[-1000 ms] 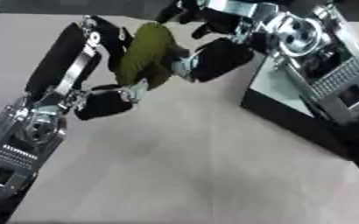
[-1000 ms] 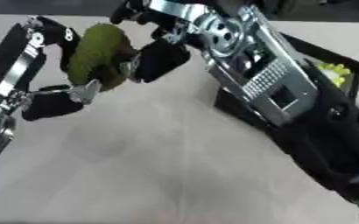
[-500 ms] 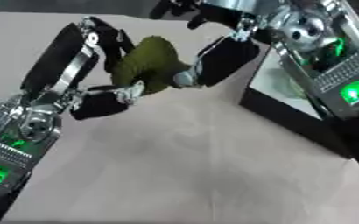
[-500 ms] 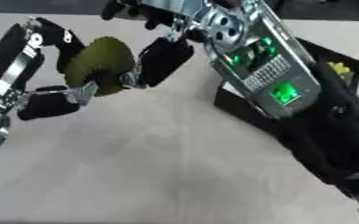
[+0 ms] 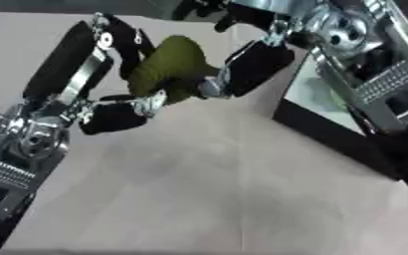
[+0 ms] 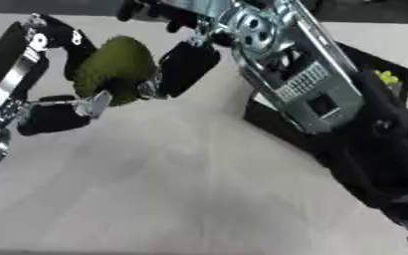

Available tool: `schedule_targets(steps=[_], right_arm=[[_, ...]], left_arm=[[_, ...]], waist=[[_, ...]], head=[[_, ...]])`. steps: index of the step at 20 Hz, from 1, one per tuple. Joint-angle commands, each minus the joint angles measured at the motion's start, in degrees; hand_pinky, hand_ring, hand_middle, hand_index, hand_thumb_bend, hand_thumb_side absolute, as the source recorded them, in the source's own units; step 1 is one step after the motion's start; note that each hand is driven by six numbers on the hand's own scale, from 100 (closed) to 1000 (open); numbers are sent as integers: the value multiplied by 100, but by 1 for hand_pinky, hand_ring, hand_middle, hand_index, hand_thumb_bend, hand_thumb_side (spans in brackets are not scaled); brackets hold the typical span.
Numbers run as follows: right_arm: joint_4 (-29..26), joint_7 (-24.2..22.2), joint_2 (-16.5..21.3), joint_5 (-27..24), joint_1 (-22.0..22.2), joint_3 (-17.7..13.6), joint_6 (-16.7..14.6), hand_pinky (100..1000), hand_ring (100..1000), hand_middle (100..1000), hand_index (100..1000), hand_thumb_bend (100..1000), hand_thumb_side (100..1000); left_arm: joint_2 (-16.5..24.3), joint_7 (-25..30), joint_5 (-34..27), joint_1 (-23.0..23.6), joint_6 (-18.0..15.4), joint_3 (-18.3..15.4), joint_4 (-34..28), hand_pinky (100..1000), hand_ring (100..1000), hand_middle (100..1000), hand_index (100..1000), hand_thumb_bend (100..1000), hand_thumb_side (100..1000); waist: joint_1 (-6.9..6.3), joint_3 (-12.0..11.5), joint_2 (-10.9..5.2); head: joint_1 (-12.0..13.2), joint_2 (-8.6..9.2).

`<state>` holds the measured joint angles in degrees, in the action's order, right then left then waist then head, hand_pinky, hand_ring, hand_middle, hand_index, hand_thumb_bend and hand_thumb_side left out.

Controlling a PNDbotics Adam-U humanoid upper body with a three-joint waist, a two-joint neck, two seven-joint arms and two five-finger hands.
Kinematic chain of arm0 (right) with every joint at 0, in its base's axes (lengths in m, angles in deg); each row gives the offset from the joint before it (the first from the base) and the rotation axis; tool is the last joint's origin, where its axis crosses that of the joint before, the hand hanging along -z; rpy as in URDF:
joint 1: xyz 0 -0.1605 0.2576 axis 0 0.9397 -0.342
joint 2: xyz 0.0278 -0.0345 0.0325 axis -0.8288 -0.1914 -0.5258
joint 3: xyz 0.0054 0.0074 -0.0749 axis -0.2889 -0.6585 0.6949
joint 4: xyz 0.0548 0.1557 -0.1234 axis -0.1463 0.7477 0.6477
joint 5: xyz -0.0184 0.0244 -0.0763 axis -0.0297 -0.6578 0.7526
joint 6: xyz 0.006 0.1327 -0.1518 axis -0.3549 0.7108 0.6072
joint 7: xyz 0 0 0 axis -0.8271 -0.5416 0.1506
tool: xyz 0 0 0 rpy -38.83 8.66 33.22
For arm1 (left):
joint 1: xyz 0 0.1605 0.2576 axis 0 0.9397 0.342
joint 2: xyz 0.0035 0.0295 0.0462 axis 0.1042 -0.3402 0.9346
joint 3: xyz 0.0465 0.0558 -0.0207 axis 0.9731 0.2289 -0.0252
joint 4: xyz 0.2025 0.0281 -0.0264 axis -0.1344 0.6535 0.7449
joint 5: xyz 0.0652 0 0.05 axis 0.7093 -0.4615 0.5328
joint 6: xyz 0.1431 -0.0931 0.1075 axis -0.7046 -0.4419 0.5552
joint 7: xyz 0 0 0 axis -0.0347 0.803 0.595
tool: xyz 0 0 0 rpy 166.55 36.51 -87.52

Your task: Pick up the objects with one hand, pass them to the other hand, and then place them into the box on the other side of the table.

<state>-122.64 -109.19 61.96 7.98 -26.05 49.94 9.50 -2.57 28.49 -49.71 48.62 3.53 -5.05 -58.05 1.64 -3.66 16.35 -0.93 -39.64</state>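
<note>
From my station I see the pale worktop point(image 5: 199, 189) filling the lower part of both views, below and nearer than all the fingers. The black box point(image 6: 281, 127) sits on the worktop to the right of the fingers, under my right forearm; its light interior shows in the left eye view, and a small yellow-green item point(image 6: 383, 77) lies in its far right corner, well apart from the fingers. My right hand point(image 5: 268, 47) comes in from the upper right, and its dark fingers point(image 5: 253, 67) are spread open above the olive-green object point(image 5: 168, 67), with only the thumb by its right side. My left hand point(image 5: 90, 67) reaches up from the lower left; its upper fingers point(image 5: 120, 42) wrap over the left and top of the object, while its thumb point(image 5: 112, 117) sits just below the object, with the silver tip touching the underside. Only my left hand is therefore closed around the olive-green object. The object is rounded and soft-looking, held in my left hand's fingers, clear of the worktop and left of the box. I cannot tell what kind of item it is beyond its colour and rounded form. A small dark patch point(image 6: 120, 92) shows on its lower face, just beside the right thumb.
</note>
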Motion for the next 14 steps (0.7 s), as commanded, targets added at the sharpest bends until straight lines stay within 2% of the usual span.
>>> schedule_targets(steps=[1, 4, 7, 11, 14], right_arm=[[-84, -525, 99, -59, -128, -28, 609, 887, 969, 917, 846, 443, 100], [-70, -458, 77, -178, -125, -7, 668, 885, 968, 901, 840, 410, 100], [-41, -337, 62, -330, -120, 4, 737, 879, 963, 870, 822, 303, 100], [-6, -104, 42, -594, -109, 18, 824, 869, 944, 792, 742, 126, 100], [-18, 164, 40, -788, -97, 18, 879, 843, 885, 680, 625, 100, 100]], left_arm=[[102, 8, -30, -121, -44, -20, -130, 482, 402, 202, 463, 100, 100], [80, 12, -41, -150, -50, -10, -109, 482, 401, 201, 462, 100, 100], [59, 7, -72, -174, -57, 7, -100, 481, 400, 200, 462, 100, 100], [30, 8, -84, -191, -64, 24, -90, 481, 401, 200, 463, 100, 100], [15, -6, -68, -187, -46, 24, -62, 481, 419, 201, 465, 100, 100]], waist=[[70, -13, -79], [72, -20, -78], [74, -25, -71], [75, -32, -60], [76, -32, -57]], head=[[-13, 2], [-11, 1], [-12, -6], [-4, -21], [2, -23]])
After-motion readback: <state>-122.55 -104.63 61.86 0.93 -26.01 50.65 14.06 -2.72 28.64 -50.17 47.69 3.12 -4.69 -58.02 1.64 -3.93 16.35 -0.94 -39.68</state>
